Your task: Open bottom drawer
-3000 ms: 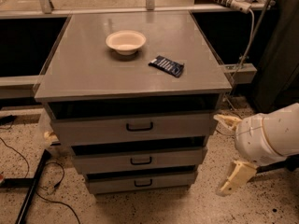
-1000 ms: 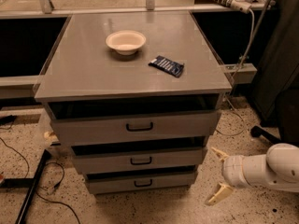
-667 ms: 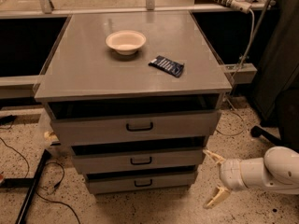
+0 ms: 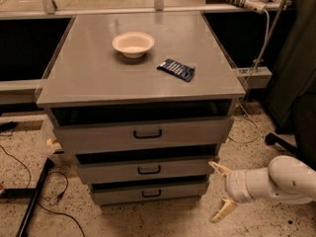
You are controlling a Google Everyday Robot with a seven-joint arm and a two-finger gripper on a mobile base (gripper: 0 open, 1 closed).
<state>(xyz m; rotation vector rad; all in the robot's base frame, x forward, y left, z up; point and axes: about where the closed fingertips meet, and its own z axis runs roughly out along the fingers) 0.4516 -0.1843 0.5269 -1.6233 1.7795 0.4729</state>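
Observation:
The bottom drawer (image 4: 148, 192) is the lowest and narrowest grey front of the cabinet, with a small black loop handle (image 4: 151, 193) at its centre. It stands out slightly, like the two drawers above it. My gripper (image 4: 220, 191) is low at the right, just off the cabinet's lower right corner, at about the height of the bottom drawer. Its two cream fingers (image 4: 223, 210) are spread apart with nothing between them. It is to the right of the drawer front and not touching the handle.
A white bowl (image 4: 133, 44) and a dark blue packet (image 4: 176, 69) lie on the grey cabinet top (image 4: 98, 78). Black cables and a black bar (image 4: 32, 201) lie on the speckled floor at the left. A dark chair base (image 4: 284, 142) is at the right.
The arm has dropped from beside the top drawer to floor level and moved a little left toward the cabinet's lower right corner. The drawers have not moved.

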